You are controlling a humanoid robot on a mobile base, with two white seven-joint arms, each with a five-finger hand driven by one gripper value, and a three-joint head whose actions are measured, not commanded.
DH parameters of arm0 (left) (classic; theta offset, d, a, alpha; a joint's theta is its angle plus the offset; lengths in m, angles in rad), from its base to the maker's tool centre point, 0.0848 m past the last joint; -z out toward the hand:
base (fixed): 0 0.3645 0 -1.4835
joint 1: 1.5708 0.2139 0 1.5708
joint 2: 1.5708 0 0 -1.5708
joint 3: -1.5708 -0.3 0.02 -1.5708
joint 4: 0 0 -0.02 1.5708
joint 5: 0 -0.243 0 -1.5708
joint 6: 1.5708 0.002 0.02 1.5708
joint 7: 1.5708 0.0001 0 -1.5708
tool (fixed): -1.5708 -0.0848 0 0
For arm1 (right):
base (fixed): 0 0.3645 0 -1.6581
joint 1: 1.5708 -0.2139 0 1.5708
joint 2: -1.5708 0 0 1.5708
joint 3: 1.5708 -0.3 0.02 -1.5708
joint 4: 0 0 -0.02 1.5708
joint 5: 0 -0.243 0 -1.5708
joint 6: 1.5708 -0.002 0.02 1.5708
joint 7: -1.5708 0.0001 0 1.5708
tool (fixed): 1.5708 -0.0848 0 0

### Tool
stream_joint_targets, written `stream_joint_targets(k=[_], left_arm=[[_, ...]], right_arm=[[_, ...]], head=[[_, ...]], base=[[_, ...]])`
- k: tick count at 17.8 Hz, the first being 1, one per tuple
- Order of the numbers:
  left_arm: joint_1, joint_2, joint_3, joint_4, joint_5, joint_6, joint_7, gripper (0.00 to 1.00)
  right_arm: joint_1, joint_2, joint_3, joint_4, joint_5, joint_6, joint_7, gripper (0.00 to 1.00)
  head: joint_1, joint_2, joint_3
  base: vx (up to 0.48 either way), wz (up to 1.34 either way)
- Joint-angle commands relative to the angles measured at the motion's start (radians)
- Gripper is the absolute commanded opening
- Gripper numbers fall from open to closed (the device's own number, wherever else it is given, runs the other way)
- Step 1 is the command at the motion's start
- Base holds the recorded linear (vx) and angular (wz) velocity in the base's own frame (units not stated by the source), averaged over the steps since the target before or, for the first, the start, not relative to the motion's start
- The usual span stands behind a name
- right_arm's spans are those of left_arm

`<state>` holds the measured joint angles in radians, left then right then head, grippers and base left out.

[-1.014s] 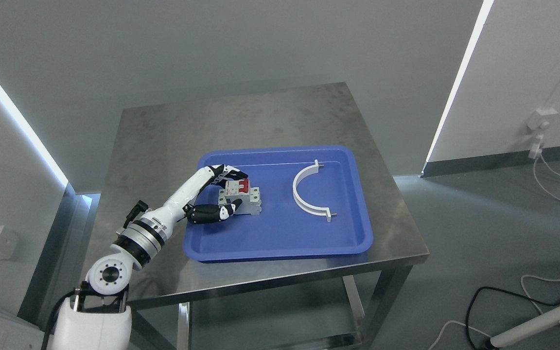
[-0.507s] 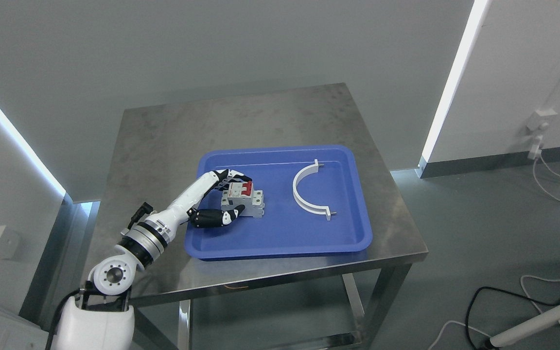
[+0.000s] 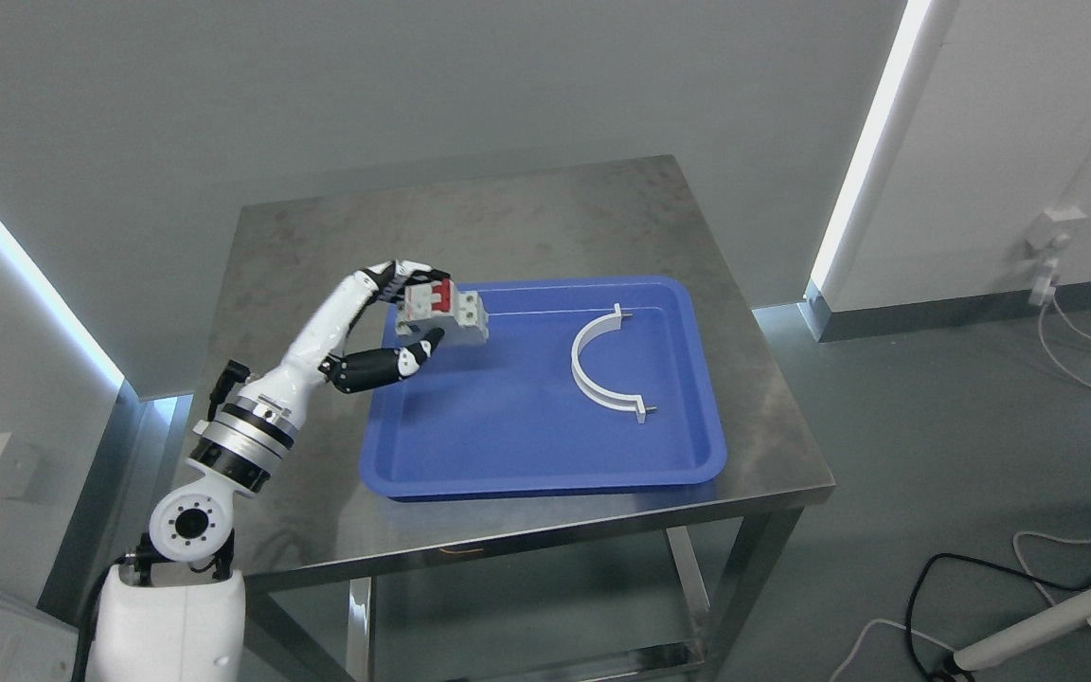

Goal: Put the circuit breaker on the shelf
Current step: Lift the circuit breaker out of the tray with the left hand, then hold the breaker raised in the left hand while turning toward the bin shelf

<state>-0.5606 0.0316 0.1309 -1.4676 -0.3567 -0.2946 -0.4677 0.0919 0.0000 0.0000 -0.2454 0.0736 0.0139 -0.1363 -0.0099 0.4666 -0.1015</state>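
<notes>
The circuit breaker (image 3: 443, 313), grey with a red switch, hangs in the air above the left part of the blue tray (image 3: 527, 464). My left hand (image 3: 416, 315) is shut on it, fingers over its top and the black thumb under its front. The arm comes up from the lower left. No right arm shows, and no shelf is visible, only open frame bars under the table (image 3: 678, 654).
A white half-ring clamp (image 3: 598, 369) lies in the right half of the tray. The tray sits on a steel table (image 3: 337, 237) with bare metal behind and to the left. Cables (image 3: 981, 578) run across the floor on the right.
My left hand has lifted the circuit breaker off the tray floor, up and slightly to the left. The camera view has shifted a little.
</notes>
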Motion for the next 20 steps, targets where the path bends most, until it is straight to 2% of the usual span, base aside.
stream_joint_targets(k=[1, 3, 9, 12, 14, 20], left_arm=[[-0.005, -0.014, 0.133, -0.023, 0.168, -0.104, 0.217, 0.03], [0.028, -0.014, 0.136, -0.080, 0.171, -0.110, 0.271, 0.03], [0.148, -0.014, 0.164, -0.204, 0.183, -0.064, 0.267, 0.03], [0.220, -0.014, 0.167, -0.229, 0.183, -0.016, 0.184, 0.02], [0.220, -0.014, 0.188, -0.238, 0.188, -0.001, 0.136, 0.02], [0.219, -0.014, 0.196, -0.240, 0.190, -0.047, 0.130, 0.02]], right_arm=[[0.000, -0.017, 0.020, 0.000, 0.000, 0.064, 0.000, 1.00], [0.000, -0.017, 0.020, 0.000, 0.000, 0.064, 0.000, 1.00], [0.000, -0.017, 0.020, 0.000, 0.000, 0.064, 0.000, 1.00], [0.000, -0.017, 0.020, 0.000, 0.000, 0.064, 0.000, 1.00], [0.000, -0.017, 0.020, 0.000, 0.000, 0.064, 0.000, 1.00], [0.000, -0.017, 0.020, 0.000, 0.000, 0.064, 0.000, 1.00]], head=[[0.0000, 0.000, 0.000], [0.0000, 0.000, 0.000], [0.0000, 0.000, 0.000], [0.0000, 0.000, 0.000], [0.0000, 0.000, 0.000], [0.0000, 0.000, 0.000]], base=[[0.003, 0.02], [-0.007, 0.01], [-0.105, 0.03], [-0.229, 0.15], [-0.223, 0.11], [-0.257, -0.05]])
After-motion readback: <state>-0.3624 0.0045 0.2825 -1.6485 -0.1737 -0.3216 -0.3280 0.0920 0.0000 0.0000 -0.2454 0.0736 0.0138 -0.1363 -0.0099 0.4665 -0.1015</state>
